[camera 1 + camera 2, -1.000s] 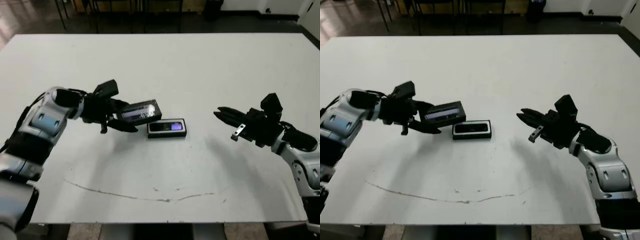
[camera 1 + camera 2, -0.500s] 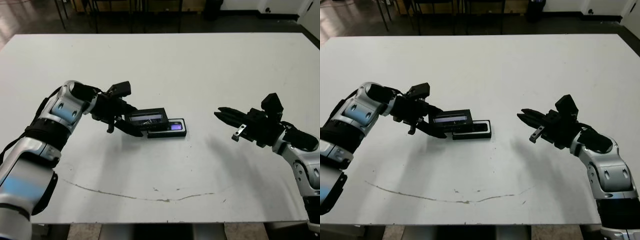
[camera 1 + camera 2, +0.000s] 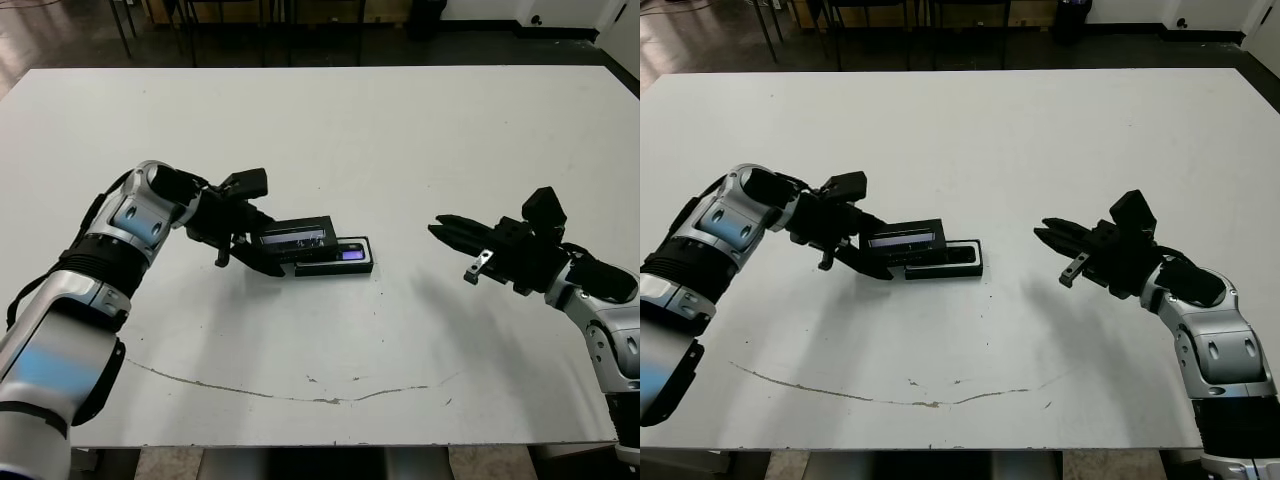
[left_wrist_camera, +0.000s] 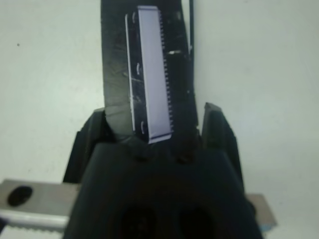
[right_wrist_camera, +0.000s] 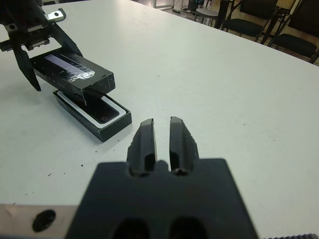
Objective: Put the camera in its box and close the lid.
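The box (image 3: 336, 268), a shallow black tray with a white inner rim, lies at the table's middle. Inside it lies the camera (image 3: 347, 254), purple screen patch facing up. My left gripper (image 3: 262, 243) is shut on the lid (image 3: 293, 236), a black cover with a glossy window. The lid is held just left of the box, its right end over the box's left end. The left wrist view shows the lid (image 4: 149, 69) clamped between both fingers (image 4: 217, 129). My right gripper (image 3: 445, 228) hovers to the right of the box, shut and holding nothing. Its wrist view shows the box (image 5: 113, 124) and lid (image 5: 75, 72) ahead.
A thin dark scuff line (image 3: 280, 392) runs across the white table (image 3: 330, 130) near its front edge. Chairs and table legs (image 3: 240, 20) stand beyond the far edge.
My left gripper has carried the lid right and down until it overlaps the box's left end; it barely moved over the last half second. The right arm has stayed still.
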